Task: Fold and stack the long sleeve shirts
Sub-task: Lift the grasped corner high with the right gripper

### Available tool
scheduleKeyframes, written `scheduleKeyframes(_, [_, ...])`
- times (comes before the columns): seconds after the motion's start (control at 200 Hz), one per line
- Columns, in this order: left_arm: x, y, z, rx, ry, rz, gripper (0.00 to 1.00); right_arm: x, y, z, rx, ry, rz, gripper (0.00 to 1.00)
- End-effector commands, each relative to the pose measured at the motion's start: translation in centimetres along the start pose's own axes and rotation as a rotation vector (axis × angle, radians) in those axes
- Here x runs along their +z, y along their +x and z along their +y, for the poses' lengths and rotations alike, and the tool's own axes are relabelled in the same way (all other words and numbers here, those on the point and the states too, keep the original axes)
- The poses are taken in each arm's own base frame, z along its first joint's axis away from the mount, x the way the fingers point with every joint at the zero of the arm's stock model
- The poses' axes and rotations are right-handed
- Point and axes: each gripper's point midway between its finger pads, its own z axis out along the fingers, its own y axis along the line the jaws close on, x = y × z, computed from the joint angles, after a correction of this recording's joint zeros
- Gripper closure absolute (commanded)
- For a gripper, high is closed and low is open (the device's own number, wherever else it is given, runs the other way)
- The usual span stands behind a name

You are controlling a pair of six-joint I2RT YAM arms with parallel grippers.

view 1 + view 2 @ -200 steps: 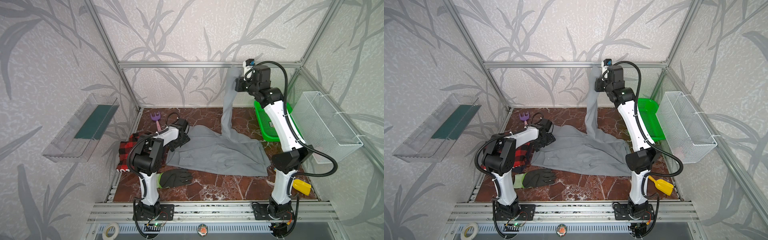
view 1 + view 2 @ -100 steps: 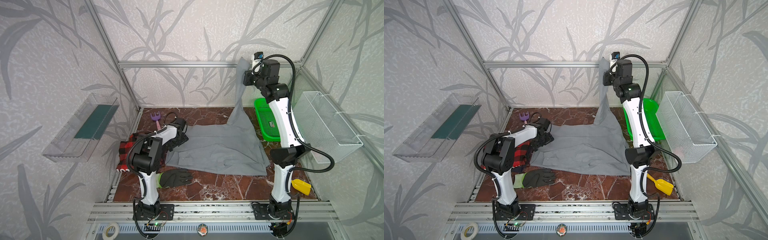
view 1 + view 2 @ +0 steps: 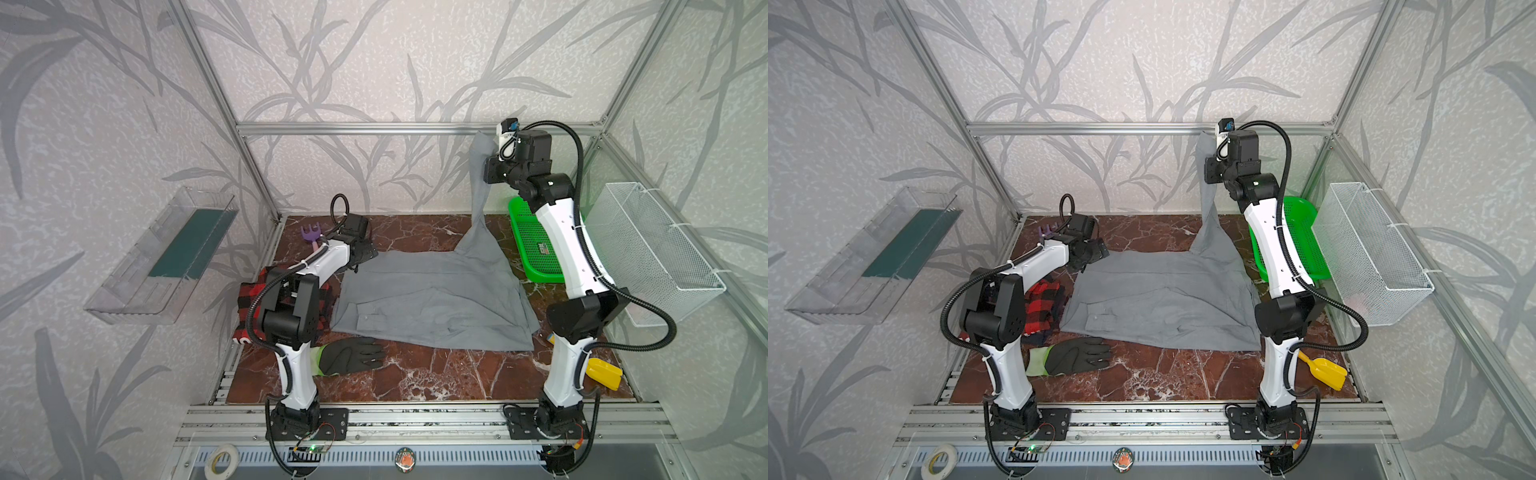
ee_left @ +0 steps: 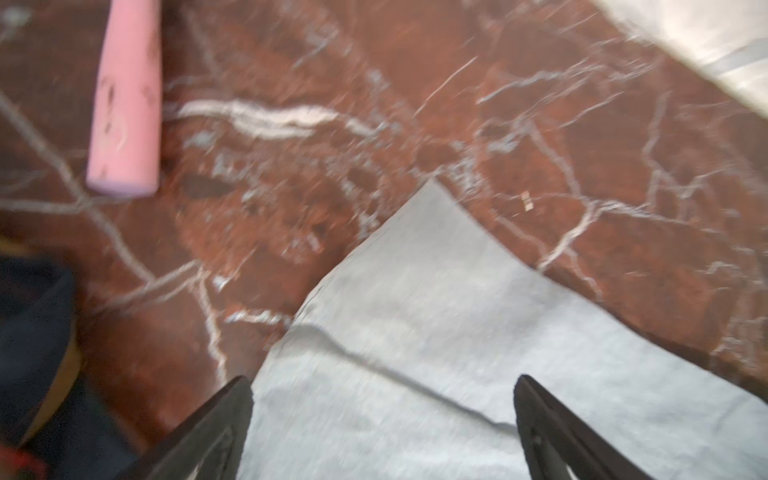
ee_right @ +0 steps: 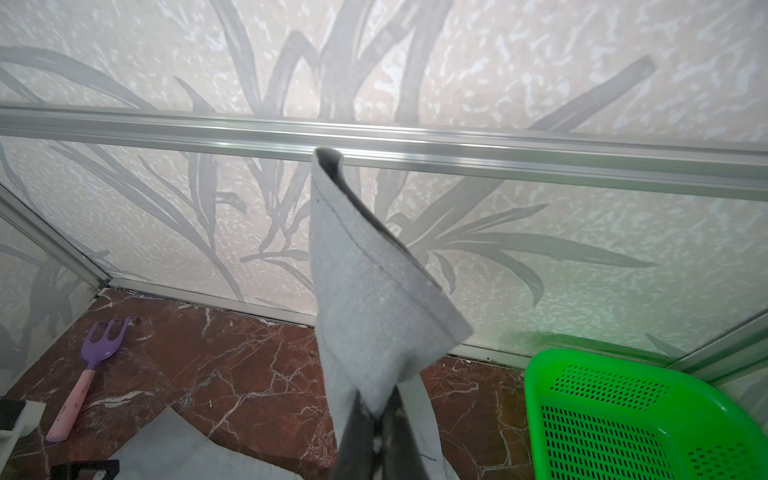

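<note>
The grey shirt (image 3: 428,299) lies spread mid-table with 1 sleeve hoisted at far right, the plaid shirt (image 3: 1044,301) sits bunched at left, the right gripper (image 5: 376,415) clamps that sleeve, and the left gripper (image 4: 382,386) gapes empty over the far-left corner, so the unpinned body may drag.

Both top views: we recorded bright, even, diffuse light, sharp focus, and soft, short shadows on the marble floor (image 3: 415,374). Left wrist view: we logged slight motion blur across floor and grey shirt (image 4: 436,353). Right wrist view: we found it sharp, with pale glare patches on the aluminium rail (image 5: 399,153).
</note>
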Motion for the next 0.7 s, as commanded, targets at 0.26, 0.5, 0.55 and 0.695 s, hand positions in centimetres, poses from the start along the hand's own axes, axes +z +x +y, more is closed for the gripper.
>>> scheduleKeyframes(0.26, [4.4, -1.4, -3.1, 0.105, 0.206, 0.011, 0.23, -6.1, -4.8, 1.0, 0.005, -0.047, -0.194, 1.0])
scheduleKeyframes(0.5, [5.8, -1.4, -2.1, 0.124, 0.174, 0.021, 0.24, -6.7, -4.5, 1.1, 0.026, -0.068, -0.215, 1.0])
scheduleKeyframes(0.55, [6.0, -1.5, -2.1, 0.135, 0.173, 0.02, 0.24, -6.6, -4.3, 1.2, 0.029, -0.073, -0.209, 1.0])
scheduleKeyframes(0.695, [6.9, -1.2, -2.3, 0.169, 0.173, 0.038, 0.34, -7.5, -4.5, 1.3, 0.035, -0.078, -0.226, 1.0])
